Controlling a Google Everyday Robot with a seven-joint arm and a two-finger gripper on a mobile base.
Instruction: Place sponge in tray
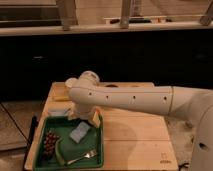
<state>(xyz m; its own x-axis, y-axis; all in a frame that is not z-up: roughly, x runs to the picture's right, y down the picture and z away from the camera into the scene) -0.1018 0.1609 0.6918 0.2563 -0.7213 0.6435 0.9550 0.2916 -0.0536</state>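
The dark green tray (pixel 97 155) lies at the front left of the wooden table. The pale blue-grey sponge (pixel 79 132) lies flat inside it, near the middle. My white arm reaches in from the right and bends down over the tray's far edge. My gripper (pixel 89 118) hangs just above and behind the sponge, at the tray's back rim. The sponge looks free of the gripper.
In the tray also lie a bunch of dark grapes (pixel 50 143), a green banana-shaped thing (pixel 59 152) and a metal fork (pixel 82 157). A flatter pale blue pad (pixel 58 112) sits just behind the tray. The wooden table (pixel 135 140) stretches to the right. A dark counter front stands behind.
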